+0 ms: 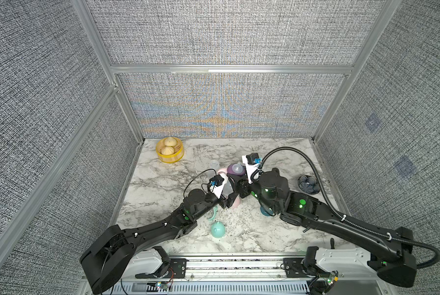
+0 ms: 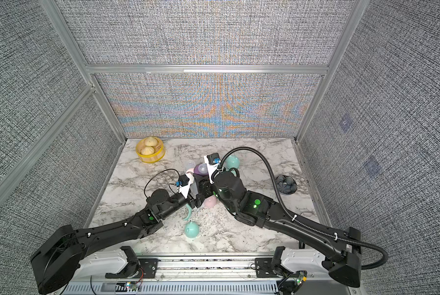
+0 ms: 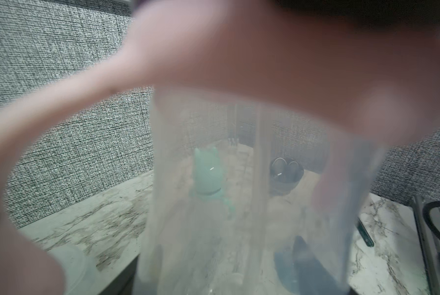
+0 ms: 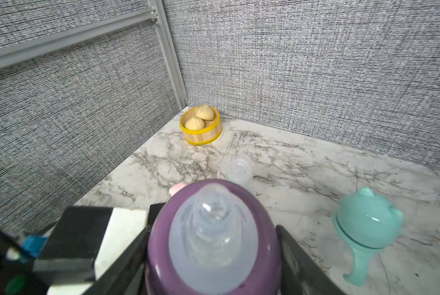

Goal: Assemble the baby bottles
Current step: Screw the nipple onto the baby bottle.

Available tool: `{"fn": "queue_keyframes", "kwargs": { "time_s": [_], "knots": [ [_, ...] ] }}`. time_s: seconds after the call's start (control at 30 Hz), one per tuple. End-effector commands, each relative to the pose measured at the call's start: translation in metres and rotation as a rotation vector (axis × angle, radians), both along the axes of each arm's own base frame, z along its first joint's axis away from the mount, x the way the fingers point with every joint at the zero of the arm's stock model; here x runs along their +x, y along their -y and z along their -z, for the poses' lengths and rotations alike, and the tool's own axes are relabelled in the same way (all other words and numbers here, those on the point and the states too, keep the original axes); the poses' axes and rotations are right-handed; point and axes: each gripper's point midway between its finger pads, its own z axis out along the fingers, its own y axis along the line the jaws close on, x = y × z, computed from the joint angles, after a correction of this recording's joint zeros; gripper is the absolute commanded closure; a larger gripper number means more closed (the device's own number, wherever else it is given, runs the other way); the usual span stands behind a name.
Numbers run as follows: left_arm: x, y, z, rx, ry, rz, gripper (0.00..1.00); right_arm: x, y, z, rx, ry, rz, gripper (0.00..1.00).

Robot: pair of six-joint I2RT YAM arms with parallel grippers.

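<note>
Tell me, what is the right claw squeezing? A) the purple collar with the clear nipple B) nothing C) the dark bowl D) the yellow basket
A: the right wrist view shows the right gripper clamping the purple collar, clear nipple on top.

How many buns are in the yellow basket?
2. Both sit in the yellow steamer basket in the far left corner: the back bun nearer the wall, the front bun just before it. None looks hidden.
</note>
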Motion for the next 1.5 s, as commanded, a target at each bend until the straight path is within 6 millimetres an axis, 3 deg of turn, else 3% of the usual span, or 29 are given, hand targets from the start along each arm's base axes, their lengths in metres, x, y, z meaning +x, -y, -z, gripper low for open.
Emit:
{"fn": "queue_keyframes", "kwargs": {
  "time_s": [0.0, 0.23, 0.3, 0.47, 0.53, 0.6, 0.87, 1.1, 1.47],
  "knots": [
    [0.018, -0.016, 0.0, -0.014, -0.007, -0.145, 1.0, 0.001, -0.003, -0.008, 0.067, -0.003, 0.077, 0.89],
    [0.018, -0.013, 0.002, -0.001, -0.005, -0.151, 1.0, 0.004, -0.012, -0.01, 0.051, 0.014, 0.136, 0.86],
    [0.018, -0.013, 0.003, 0.001, -0.01, -0.15, 1.0, 0.002, -0.011, -0.012, 0.051, 0.012, 0.126, 0.75],
    [0.009, 0.0, 0.004, 0.008, -0.019, -0.061, 1.0, -0.011, -0.006, -0.03, 0.095, -0.026, -0.021, 0.31],
    [0.008, 0.003, 0.006, 0.001, -0.04, -0.044, 1.0, -0.019, -0.004, -0.035, 0.097, -0.046, -0.11, 0.21],
    [0.009, 0.003, 0.006, -0.013, -0.057, -0.047, 1.0, -0.026, 0.002, -0.039, 0.096, -0.055, -0.172, 0.16],
    [-0.007, 0.01, -0.005, -0.067, -0.045, 0.058, 1.0, -0.047, 0.023, -0.033, 0.044, -0.062, -0.4, 0.13],
    [-0.037, 0.025, -0.01, -0.086, -0.037, 0.262, 1.0, -0.045, 0.039, -0.021, 0.019, -0.048, -0.439, 0.13],
    [-0.053, 0.037, -0.008, -0.089, -0.077, 0.391, 1.0, -0.034, 0.04, -0.002, -0.005, -0.067, -0.44, 0.19]
  ]
}}
